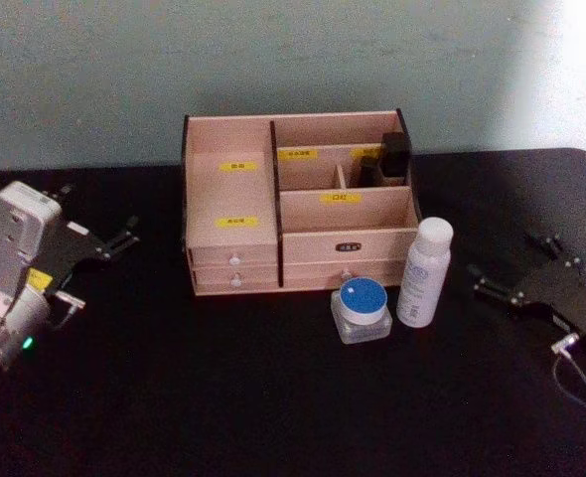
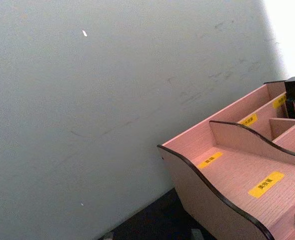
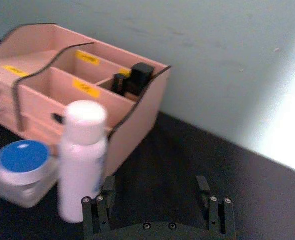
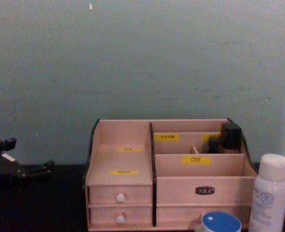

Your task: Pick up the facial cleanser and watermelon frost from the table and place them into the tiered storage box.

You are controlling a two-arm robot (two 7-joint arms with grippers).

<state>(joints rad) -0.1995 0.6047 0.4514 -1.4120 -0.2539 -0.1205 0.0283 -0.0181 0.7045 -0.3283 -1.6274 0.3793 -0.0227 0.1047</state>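
Note:
The facial cleanser [image 1: 424, 270], a tall white bottle, stands on the black table just in front of the tiered storage box [image 1: 235, 214], at its right end. The watermelon frost [image 1: 362, 308], a squat clear jar with a blue lid, sits close to the bottle's left. My right gripper [image 1: 513, 263] hovers open to the right of the bottle, apart from it, fingers pointing toward it. In the right wrist view the right gripper [image 3: 155, 189] is open, with the facial cleanser [image 3: 82, 160] and watermelon frost [image 3: 22, 165] ahead. My left gripper [image 1: 124, 231] rests open left of the box.
Dark small items [image 1: 394, 157] stand in the box's back right compartment. Two drawers with white knobs [image 4: 120, 197] face me. A grey-green wall [image 4: 142, 58] rises right behind the box. Black tabletop [image 1: 223, 397] stretches in front of the objects.

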